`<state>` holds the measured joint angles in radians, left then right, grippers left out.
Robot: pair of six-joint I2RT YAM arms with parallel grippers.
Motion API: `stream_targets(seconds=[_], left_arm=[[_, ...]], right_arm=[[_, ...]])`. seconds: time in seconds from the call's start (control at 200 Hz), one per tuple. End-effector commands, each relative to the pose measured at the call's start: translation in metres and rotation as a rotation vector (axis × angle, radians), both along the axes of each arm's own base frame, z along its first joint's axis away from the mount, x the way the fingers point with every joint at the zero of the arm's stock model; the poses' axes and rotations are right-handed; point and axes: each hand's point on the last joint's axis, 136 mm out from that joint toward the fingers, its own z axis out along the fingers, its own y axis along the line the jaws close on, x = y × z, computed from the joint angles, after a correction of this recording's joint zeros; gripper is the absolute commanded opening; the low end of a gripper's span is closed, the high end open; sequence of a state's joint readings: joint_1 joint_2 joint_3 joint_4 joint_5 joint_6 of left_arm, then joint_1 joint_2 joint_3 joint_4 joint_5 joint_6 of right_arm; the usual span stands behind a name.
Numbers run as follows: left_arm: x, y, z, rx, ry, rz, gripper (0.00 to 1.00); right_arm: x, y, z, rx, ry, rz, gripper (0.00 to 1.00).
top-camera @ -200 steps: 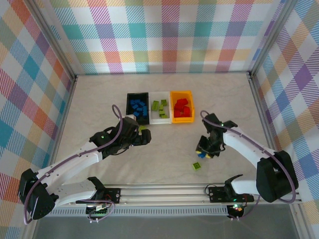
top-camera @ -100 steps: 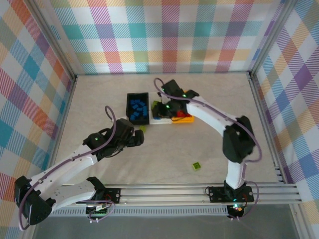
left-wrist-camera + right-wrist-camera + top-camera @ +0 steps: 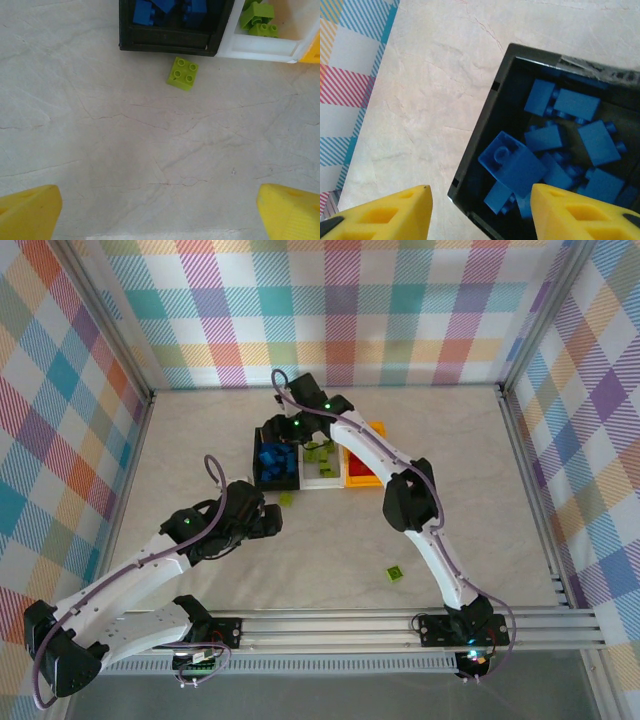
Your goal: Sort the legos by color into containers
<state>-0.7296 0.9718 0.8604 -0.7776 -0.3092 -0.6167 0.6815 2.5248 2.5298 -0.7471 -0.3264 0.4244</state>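
Your right gripper (image 3: 480,215) has swung far left over the black plastic bin (image 3: 487,117), fingers apart; the small blue studded brick (image 3: 512,162) is now in.

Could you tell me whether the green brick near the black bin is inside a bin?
No, the green brick lies on the table just outside the black bin.

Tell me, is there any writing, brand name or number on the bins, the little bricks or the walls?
No text here can be read.
Black bin: a faint moulded mark on its front wall, too blurred to read.
Lime green brick: plain studs, no lettering that I can make out.
White bin, orange bin, plaid walls: no lettering visible.
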Motion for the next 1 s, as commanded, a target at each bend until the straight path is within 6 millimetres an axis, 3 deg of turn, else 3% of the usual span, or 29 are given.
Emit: stream_targets(seconds=[0.0, 0.24, 0.355, 0.585, 0.675, 0.795, 0.995], left_arm=[[0.003, 0.004, 0.018, -0.004, -0.041, 0.008, 1.0], [0.009, -0.02, 0.015, -0.046, -0.014, -0.074, 0.99], [0.014, -0.034, 0.007, -0.054, 0.022, -0.099, 0.96], [0.018, -0.066, -0.001, -0.073, 0.047, -0.183, 0.96], [0.016, -0.093, -0.007, -0.063, 0.063, -0.25, 0.96], [0.006, -0.145, -0.017, -0.07, 0.085, -0.393, 0.96], [-0.033, -0.242, -0.042, -0.041, 0.128, -0.739, 0.92]], right_arm=[[-0.006, 0.003, 0.028, 0.026, -0.035, 0.035, 0.57], [0.004, -0.031, 0.057, -0.026, -0.111, -0.066, 0.57], [0.002, -0.058, 0.068, 0.045, -0.121, -0.124, 0.57], [-0.035, -0.115, 0.059, 0.027, -0.098, -0.186, 0.57], [-0.054, -0.147, 0.048, -0.002, -0.07, -0.248, 0.58], [-0.077, -0.206, 0.033, -0.055, -0.065, -0.38, 0.62], [-0.113, -0.293, 0.006, -0.087, 0.004, -0.559, 0.65]])
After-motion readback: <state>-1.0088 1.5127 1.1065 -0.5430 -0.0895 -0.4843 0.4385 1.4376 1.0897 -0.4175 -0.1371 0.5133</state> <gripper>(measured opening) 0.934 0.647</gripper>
